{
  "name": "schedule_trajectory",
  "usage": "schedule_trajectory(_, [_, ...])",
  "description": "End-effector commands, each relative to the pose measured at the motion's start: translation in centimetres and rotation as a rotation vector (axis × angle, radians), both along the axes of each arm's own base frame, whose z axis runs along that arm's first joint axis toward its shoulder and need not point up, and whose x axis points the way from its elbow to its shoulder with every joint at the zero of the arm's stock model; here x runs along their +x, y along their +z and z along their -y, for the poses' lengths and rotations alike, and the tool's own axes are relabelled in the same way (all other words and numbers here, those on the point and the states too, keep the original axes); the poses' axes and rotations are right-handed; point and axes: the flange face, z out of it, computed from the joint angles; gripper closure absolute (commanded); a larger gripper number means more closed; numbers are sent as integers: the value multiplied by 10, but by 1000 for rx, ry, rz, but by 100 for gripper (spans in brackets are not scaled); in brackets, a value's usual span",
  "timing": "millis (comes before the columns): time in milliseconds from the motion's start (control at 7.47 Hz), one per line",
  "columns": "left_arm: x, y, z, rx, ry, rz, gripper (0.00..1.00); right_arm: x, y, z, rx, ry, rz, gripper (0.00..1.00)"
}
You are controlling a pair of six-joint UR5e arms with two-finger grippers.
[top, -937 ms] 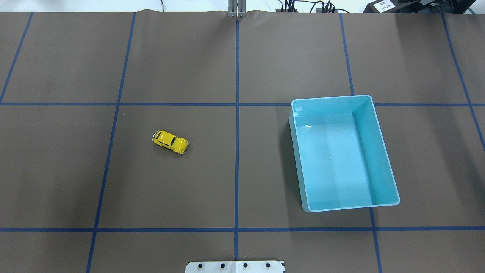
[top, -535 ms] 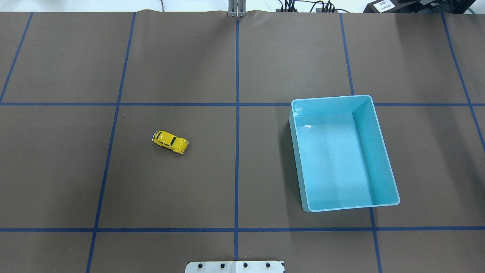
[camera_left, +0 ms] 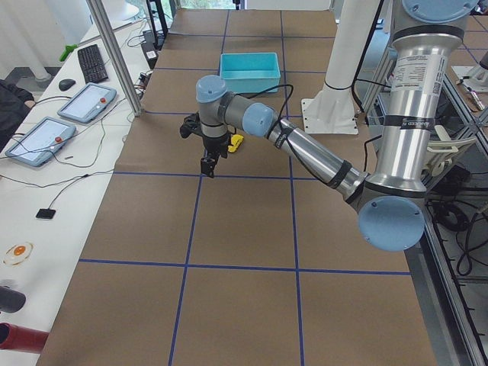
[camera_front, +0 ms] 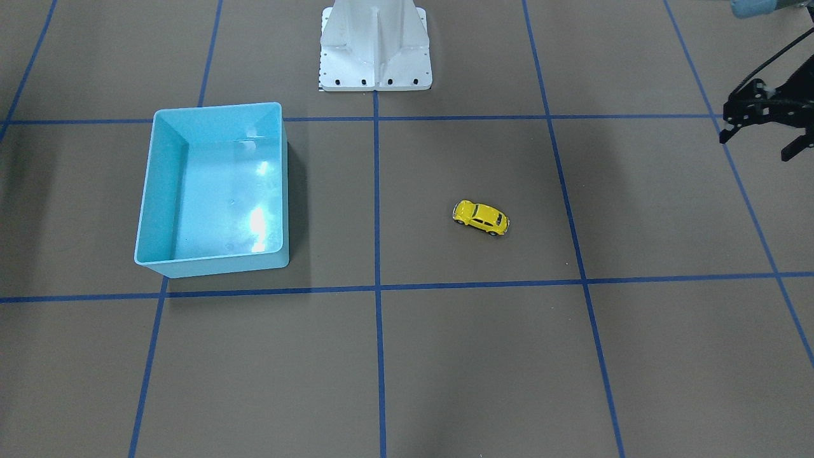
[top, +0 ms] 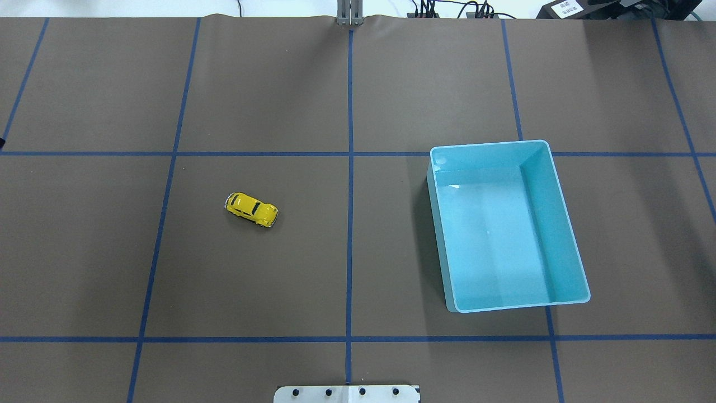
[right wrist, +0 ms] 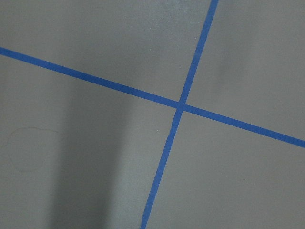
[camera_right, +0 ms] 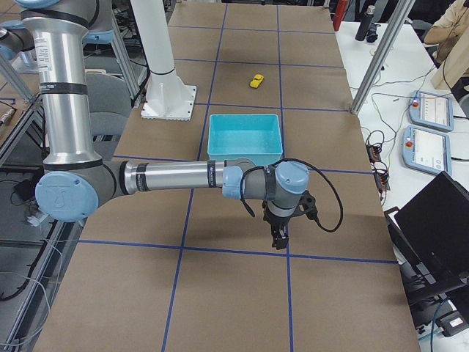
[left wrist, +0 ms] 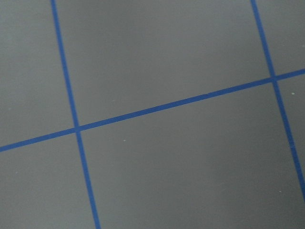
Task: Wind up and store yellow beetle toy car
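Note:
The yellow beetle toy car (top: 251,209) stands on its wheels on the brown mat, left of centre, and also shows in the front-facing view (camera_front: 481,218). The light-blue bin (top: 439,235) is empty and sits right of centre (camera_front: 210,264). My left gripper (camera_front: 757,145) hovers open and empty well off to the car's side, above the mat (camera_left: 207,164). My right gripper (camera_right: 278,238) hangs over the mat beyond the bin; it shows only in the right side view, so I cannot tell whether it is open or shut. Both wrist views show only mat and blue tape lines.
The robot's white base plate (top: 347,394) sits at the near edge (camera_front: 375,57). A metal post (top: 349,14) stands at the far edge. Blue tape lines grid the mat. Tablets and cables lie on side benches (camera_left: 80,103).
The car and bin have not moved. A small dark tip of the left gripper now shows at the overhead view's left edge.

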Motion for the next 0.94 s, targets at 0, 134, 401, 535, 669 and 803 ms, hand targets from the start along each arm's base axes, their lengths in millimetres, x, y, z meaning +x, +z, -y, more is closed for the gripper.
schedule_trajectory(0, [65,-43,-24,120,128,6,0,0,3,-2,-6,0,-1,0])
schedule_trajectory(134, [86,-64,-29,176,161,5,0,0,4,-3,-7,0,-1,0])
schedule_trajectory(401, [174,-118,-42,264,304,-37,0,0,3,-2,-3,0,0,0])
schedule_trajectory(535, [226,-137,-67,367,358,19,0,0,4,-3,-6,0,-1,0])
schedule_trajectory(669, [268,-151,-92,440,405,49,0,0,4,-3,-6,0,-1,0])
schedule_trajectory(803, [293,-156,-106,541,472,84,0,0,6,-4,-9,0,-1,0])
